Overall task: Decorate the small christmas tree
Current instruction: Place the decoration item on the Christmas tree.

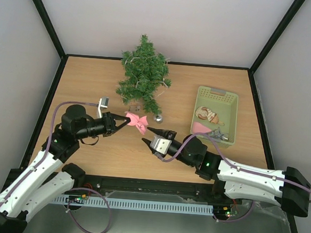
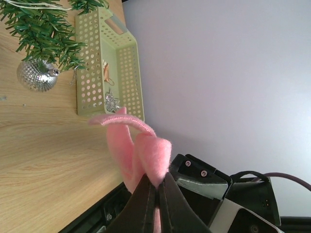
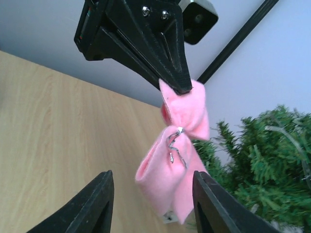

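The small christmas tree stands at the back middle of the table, with a silver ball at its lower right branches. My left gripper is shut on one loop of a pink felt bow and holds it above the table in front of the tree. In the left wrist view the bow is pinched between the fingertips. My right gripper is open, just right of and below the bow. In the right wrist view the bow hangs between its spread fingers, not touched.
A pale green perforated basket at the right holds more ornaments, among them a brown figure and a silver one. It also shows in the left wrist view. Walls enclose the table's back and sides.
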Robot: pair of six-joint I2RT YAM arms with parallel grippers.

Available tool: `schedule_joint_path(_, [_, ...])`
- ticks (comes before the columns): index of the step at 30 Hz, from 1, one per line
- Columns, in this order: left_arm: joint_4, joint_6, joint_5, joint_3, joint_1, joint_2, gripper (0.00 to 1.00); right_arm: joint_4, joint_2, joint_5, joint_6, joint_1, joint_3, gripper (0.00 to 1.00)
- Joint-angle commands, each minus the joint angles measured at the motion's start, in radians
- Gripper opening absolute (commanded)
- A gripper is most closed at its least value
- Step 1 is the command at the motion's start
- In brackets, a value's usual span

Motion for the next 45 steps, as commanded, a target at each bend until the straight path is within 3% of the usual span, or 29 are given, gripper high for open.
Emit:
schedule_joint_path(1, [0.03,-0.042,0.016,-0.012,-0.003,-0.006,0.02,0.115,0.026,0.101,-0.103,0.035,-0.006,0.42])
schedule_joint_path(7, [0.044,-0.079,0.023,-0.024,-0.003,-0.013,0.02,0.145,0.057,0.136,-0.131,0.07,-0.001,0.29])
schedule_joint_path(9, [0.057,-0.094,0.027,-0.032,-0.003,-0.017,0.02,0.159,0.058,0.15,-0.125,0.074,-0.007,0.08])
schedule_joint_path(10, [0.061,-0.098,0.027,-0.034,-0.003,-0.022,0.02,0.17,0.056,0.161,-0.113,0.075,-0.012,0.02])
schedule_joint_path(11, [0.062,-0.095,0.02,-0.034,-0.003,-0.028,0.05,0.177,0.05,0.172,-0.094,0.075,-0.017,0.02])
schedule_joint_path(16, [-0.026,0.019,-0.082,0.009,-0.002,-0.073,0.34,0.046,0.04,0.148,0.102,0.075,0.026,0.02])
schedule_joint_path(21, [-0.158,0.269,-0.182,0.112,-0.002,-0.089,0.43,-0.044,0.004,0.138,0.414,0.077,0.049,0.02])
schedule_joint_path(25, [-0.155,0.516,-0.151,0.111,-0.002,-0.114,0.53,-0.101,-0.049,0.062,0.587,0.076,0.068,0.02])
schedule_joint_path(32, [-0.141,0.877,0.026,0.07,-0.002,-0.204,0.57,-0.154,-0.105,-0.024,0.752,0.076,0.089,0.02])
schedule_joint_path(45, [-0.106,1.041,0.17,-0.001,-0.002,-0.212,0.56,-0.167,-0.153,-0.035,0.814,0.077,0.108,0.02])
